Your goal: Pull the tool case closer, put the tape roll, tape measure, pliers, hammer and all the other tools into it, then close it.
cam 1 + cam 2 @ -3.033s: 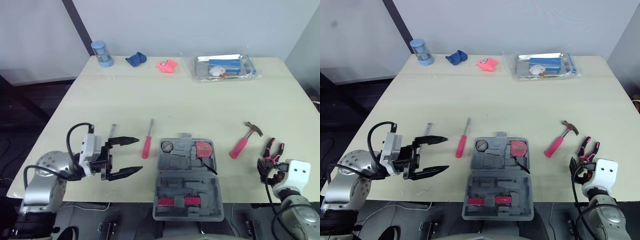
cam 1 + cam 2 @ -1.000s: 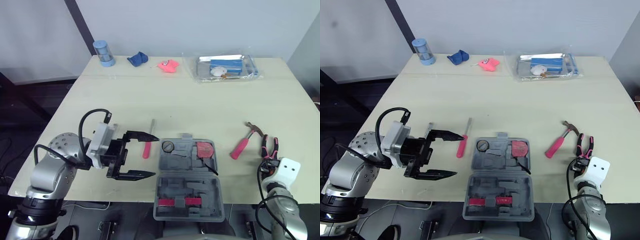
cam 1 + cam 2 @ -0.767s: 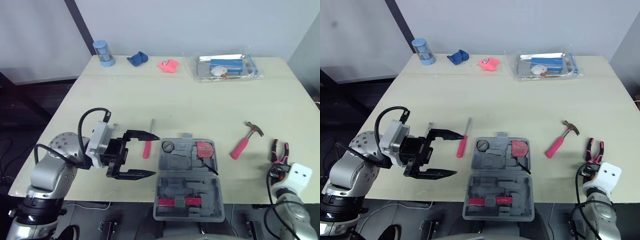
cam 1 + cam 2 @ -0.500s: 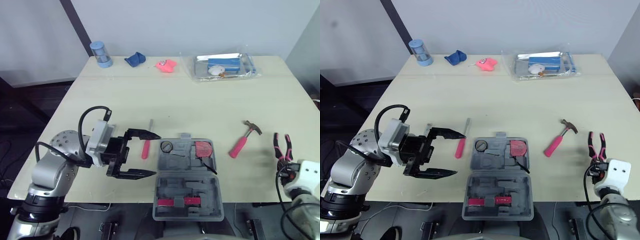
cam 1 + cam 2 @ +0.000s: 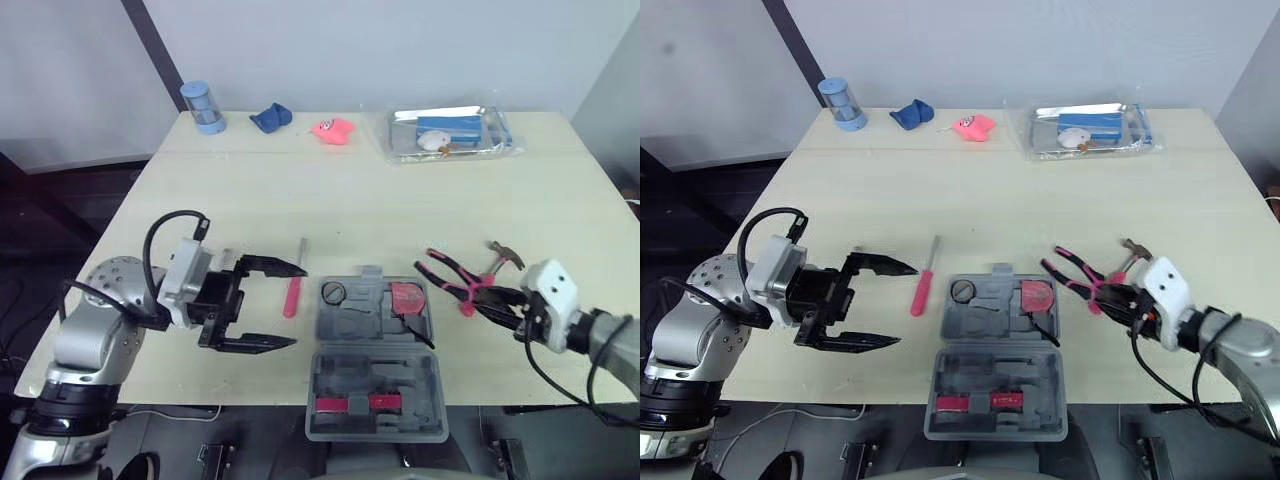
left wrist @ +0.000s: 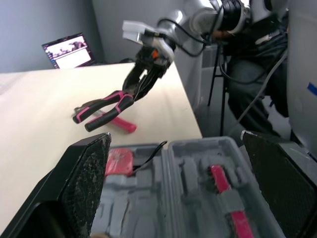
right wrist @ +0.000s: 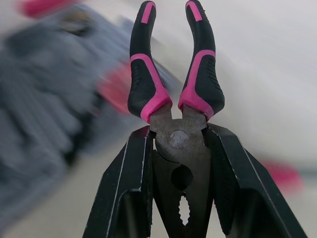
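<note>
A: Where are the pliers (image 5: 448, 274)?
B: Clamped by the head in the right gripper (image 5: 497, 303), off the table, just right of the open case (image 5: 332, 372).
A: How do they lie?
B: Long axis left-right, handles pointing left toward the case. The left gripper (image 5: 299, 305) gapes empty on the case's left.

Just beside the tool case (image 5: 362, 330), the pliers (image 5: 455, 283) cross over the hammer (image 5: 508, 257) and hide part of its pink handle; in the right wrist view the tool case behind them is a blur
</note>
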Robot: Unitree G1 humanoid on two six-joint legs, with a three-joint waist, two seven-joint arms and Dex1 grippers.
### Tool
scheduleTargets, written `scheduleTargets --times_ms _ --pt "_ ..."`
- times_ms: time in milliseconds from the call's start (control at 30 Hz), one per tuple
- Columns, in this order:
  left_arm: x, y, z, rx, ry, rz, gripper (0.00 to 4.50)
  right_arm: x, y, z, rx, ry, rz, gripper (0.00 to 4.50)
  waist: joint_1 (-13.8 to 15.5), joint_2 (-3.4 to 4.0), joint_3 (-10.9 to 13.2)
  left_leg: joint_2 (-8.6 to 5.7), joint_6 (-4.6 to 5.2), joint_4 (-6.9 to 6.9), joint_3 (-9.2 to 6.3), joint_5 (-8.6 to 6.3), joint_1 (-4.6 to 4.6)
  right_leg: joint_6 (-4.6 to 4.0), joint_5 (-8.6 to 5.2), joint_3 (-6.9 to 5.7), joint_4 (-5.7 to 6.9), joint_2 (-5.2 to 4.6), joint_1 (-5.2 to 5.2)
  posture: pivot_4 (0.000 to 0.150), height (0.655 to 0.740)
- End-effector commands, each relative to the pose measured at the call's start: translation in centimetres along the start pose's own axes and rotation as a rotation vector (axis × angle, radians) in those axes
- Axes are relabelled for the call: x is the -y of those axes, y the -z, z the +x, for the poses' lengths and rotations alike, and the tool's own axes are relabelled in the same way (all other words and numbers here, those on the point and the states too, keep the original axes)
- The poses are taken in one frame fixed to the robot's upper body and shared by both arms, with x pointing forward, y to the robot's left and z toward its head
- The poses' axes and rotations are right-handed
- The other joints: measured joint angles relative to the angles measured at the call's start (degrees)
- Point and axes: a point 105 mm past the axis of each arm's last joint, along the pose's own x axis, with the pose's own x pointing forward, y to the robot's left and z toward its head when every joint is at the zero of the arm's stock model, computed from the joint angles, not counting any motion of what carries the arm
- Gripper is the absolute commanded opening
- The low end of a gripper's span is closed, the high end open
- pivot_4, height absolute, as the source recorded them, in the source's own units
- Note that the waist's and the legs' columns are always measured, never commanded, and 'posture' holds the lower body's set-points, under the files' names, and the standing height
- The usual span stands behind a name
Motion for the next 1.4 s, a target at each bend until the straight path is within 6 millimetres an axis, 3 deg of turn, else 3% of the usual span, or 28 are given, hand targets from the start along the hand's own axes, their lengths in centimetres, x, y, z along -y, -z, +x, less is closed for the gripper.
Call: scheduleTargets --times_ms 33,233,433,800,1400 --pt "0.4 0.1 -1.2 -0.037 -0.006 0.013 4.50 -1.4 -1.8 1.5 -0.046 -0.158 -0.132 0.98 0.13 -0.03 0.02 0.00 0.00 0.00 -0.01 0.00 -0.03 0.00 0.00 -0.02 -0.02 0.00 -0.01 0.150 0.7400" --pt "1.2 1.1 -3.0 -0.085 -0.059 -0.033 4.50 -2.9 -3.8 5.0 -0.090 -0.306 -0.220 0.98 0.15 -0.14 0.10 0.00 0.00 0.01 -0.14 0.00 -0.19 0.00 0.00 -0.15 -0.04 -0.02 -0.15 0.150 0.7400" --pt "1.7 2.4 -4.8 -0.153 -0.102 -0.051 4.50 -4.0 -3.7 7.4 -0.187 -0.367 -0.278 0.98 0.17 -0.18 0.13 -0.01 -0.01 0.02 -0.26 0.00 -0.41 -0.02 0.01 -0.30 -0.03 -0.04 -0.34 0.150 0.7400" --pt "2.2 3.7 -5.8 -0.197 -0.122 -0.072 4.50 -4.8 -2.4 8.8 -0.298 -0.381 -0.360 0.98 0.03 -0.18 0.14 -0.01 -0.01 0.02 -0.26 0.00 -0.52 -0.02 0.01 -0.31 0.04 -0.04 -0.51 0.150 0.7400" --pt "1.9 3.8 -5.4 -0.188 -0.108 -0.072 4.50 -5.1 -1.7 11.2 -0.307 -0.368 -0.389 0.98 -0.09 -0.19 0.13 -0.01 -0.01 0.04 -0.24 0.01 -0.53 -0.03 0.01 -0.30 0.24 -0.03 -0.64 0.150 0.7400"
